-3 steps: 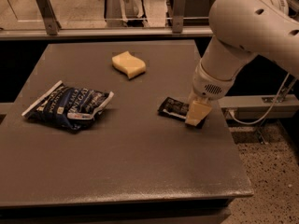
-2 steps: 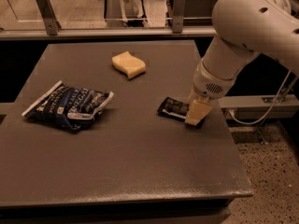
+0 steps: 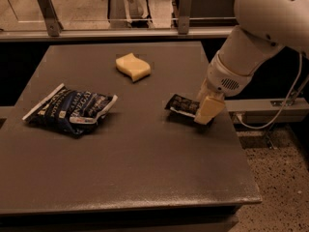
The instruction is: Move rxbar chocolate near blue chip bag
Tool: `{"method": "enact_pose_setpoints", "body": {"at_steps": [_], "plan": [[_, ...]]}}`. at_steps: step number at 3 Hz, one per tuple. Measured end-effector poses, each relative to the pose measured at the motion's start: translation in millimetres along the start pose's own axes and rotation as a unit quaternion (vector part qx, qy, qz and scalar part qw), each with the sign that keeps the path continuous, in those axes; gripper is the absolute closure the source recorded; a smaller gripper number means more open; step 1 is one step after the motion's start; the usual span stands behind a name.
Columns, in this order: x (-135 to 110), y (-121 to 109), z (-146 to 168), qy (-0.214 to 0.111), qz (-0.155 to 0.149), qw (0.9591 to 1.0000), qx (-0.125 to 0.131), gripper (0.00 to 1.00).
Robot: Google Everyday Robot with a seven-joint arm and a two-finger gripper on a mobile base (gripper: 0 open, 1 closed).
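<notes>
The rxbar chocolate, a small black wrapped bar with white lettering, is at the right of the grey table. My gripper is shut on its right end and holds it just above the surface, with a shadow beneath it. The blue chip bag, crinkled dark blue foil with white lettering, lies flat at the left of the table, well apart from the bar.
A wavy pale yellow sponge lies at the back middle of the table. A rail with metal posts runs behind the table. The table's right edge is close beside my arm, with speckled floor below.
The gripper and the bar have risen slightly off the table together. The chip bag and the sponge have not moved.
</notes>
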State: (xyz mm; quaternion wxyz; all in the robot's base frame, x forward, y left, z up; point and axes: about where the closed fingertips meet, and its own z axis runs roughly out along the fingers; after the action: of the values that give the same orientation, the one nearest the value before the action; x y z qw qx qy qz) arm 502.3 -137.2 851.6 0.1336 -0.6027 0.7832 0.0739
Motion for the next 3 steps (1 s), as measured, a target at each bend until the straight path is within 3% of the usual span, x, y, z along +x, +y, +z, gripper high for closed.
{"method": "enact_pose_setpoints", "body": {"at_steps": [2, 3], "plan": [[-18, -5, -38, -0.054, -0.021, 0.9982, 0.016, 1.0], [-18, -5, -38, -0.055, -0.021, 0.9982, 0.016, 1.0]]}}
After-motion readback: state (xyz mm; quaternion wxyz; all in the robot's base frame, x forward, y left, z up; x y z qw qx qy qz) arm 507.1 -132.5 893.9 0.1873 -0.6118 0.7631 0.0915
